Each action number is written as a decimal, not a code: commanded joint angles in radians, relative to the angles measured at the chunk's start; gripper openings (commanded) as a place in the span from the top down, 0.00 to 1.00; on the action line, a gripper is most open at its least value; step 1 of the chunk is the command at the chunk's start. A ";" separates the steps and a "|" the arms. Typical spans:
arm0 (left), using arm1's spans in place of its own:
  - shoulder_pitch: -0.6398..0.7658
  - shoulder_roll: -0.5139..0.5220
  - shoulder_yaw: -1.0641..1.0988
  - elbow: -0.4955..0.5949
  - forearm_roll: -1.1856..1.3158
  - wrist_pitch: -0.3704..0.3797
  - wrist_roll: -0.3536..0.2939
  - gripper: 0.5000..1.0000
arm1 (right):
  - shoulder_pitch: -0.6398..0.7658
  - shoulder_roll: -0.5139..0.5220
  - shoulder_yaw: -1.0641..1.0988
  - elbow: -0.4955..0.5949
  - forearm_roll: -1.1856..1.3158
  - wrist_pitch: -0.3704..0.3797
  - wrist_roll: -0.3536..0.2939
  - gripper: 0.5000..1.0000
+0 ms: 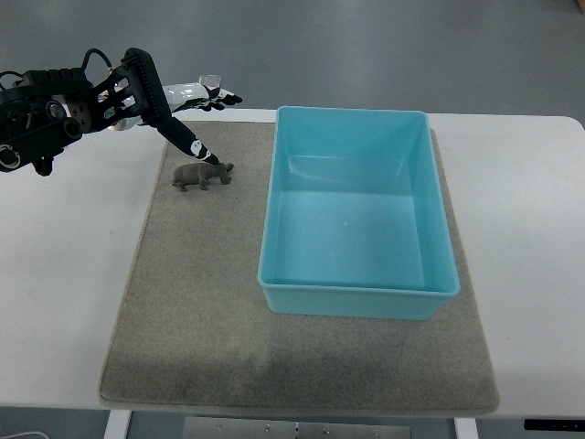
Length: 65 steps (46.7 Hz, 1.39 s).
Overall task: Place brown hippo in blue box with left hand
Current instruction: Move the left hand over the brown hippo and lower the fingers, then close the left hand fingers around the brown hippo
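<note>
One robot hand reaching, nothing lifted yet.

The left robot hand (187,114) comes in from the upper left with its black fingers spread, one long fingertip (207,152) just above the small brown toy hippo (201,175). The hippo stands on the grey felt mat (192,311) on the white worktop (55,274), just beside the empty light-blue plastic box (358,302). I'd judge this the approach; next the fingers must close round the hippo.
</note>
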 commanded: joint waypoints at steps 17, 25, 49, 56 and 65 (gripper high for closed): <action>0.004 0.011 0.005 -0.006 0.159 -0.073 0.012 0.02 | 0.000 0.000 0.000 0.000 0.000 -0.001 0.000 0.13; 0.006 0.011 0.038 0.000 0.161 -0.067 0.015 0.04 | 0.000 0.000 0.000 0.000 0.000 -0.001 0.000 0.13; 0.017 0.002 0.083 0.011 0.161 -0.053 0.013 0.20 | 0.000 0.000 0.000 0.000 0.000 0.001 0.000 0.13; 0.015 0.002 0.094 0.011 0.162 -0.038 0.013 0.28 | 0.000 0.000 0.000 0.000 0.000 -0.001 0.000 0.13; 0.014 0.002 0.092 0.009 0.231 0.004 0.013 0.35 | 0.000 0.000 0.000 0.000 0.000 -0.001 0.000 0.13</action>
